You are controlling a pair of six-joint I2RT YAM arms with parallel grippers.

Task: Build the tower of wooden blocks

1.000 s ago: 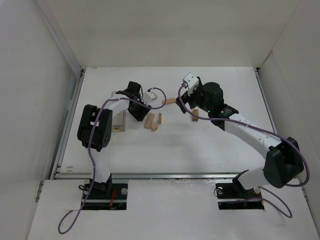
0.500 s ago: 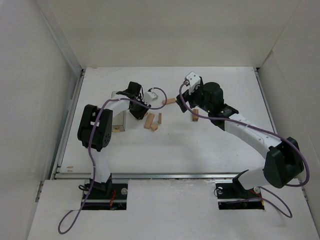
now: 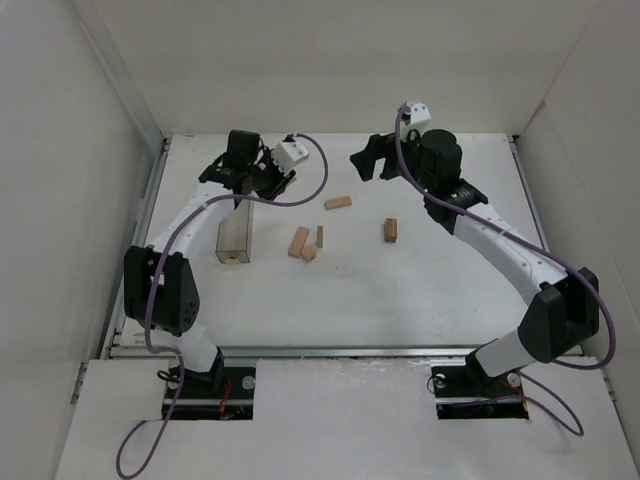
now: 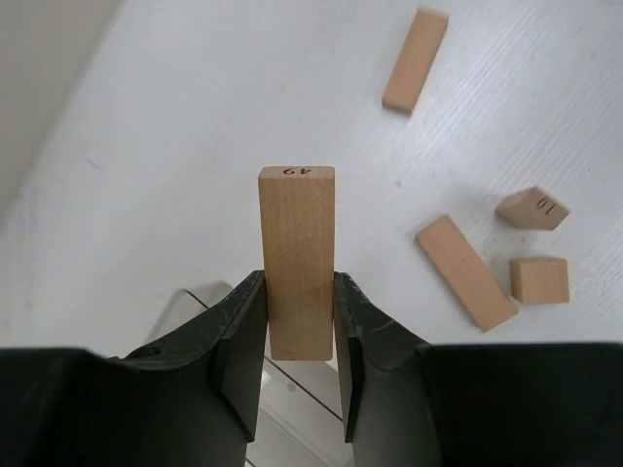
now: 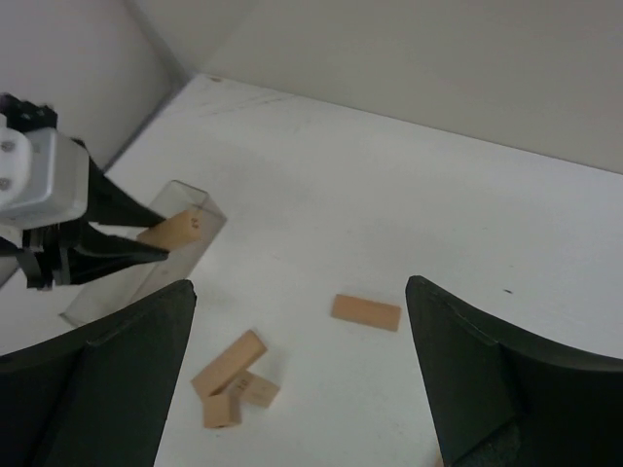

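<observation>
My left gripper point(image 4: 299, 292) is shut on a tan wood block point(image 4: 297, 263), which stands up from the jaws and is marked 49 on its end. In the top view this gripper point(image 3: 240, 185) hangs over the clear plastic box point(image 3: 235, 238). Loose wood blocks lie on the table: a plank point(image 3: 338, 203), a plank point(image 3: 298, 241) with two small pieces point(image 3: 320, 236) point(image 3: 309, 254) beside it, and one block point(image 3: 390, 230) further right. My right gripper point(image 3: 372, 160) point(image 5: 302, 285) is open, raised at the back, holding nothing. No tower is in view.
The clear box point(image 5: 146, 263) lies at the left of the table, under the left gripper. White walls point(image 3: 100, 150) enclose the table on the left, back and right. A metal rail point(image 3: 300, 350) runs along the near edge.
My left gripper closed on a block near the cluster and carried it up and back over the clear box. The right gripper rose and pulled back from the blocks, staying open.
</observation>
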